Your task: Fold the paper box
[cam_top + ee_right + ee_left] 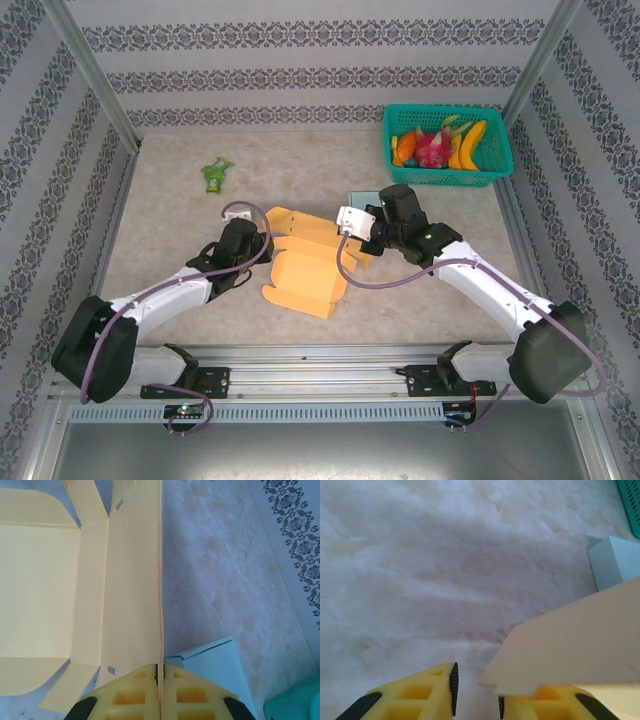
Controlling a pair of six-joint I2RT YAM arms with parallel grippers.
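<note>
The left gripper (477,692), jaws slightly apart with nothing between them, sits at the left flap of the orange paper box (305,268), which lies unfolded in the middle of the table (170,240). The right gripper (160,672) pinches the box's back panel beside a pale blue carton (215,672).

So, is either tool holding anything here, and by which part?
The right tool is shut on the yellow paper box, pinching the edge of its long side panel. The left tool is open and grips nothing; a box flap sits beside it.
</note>
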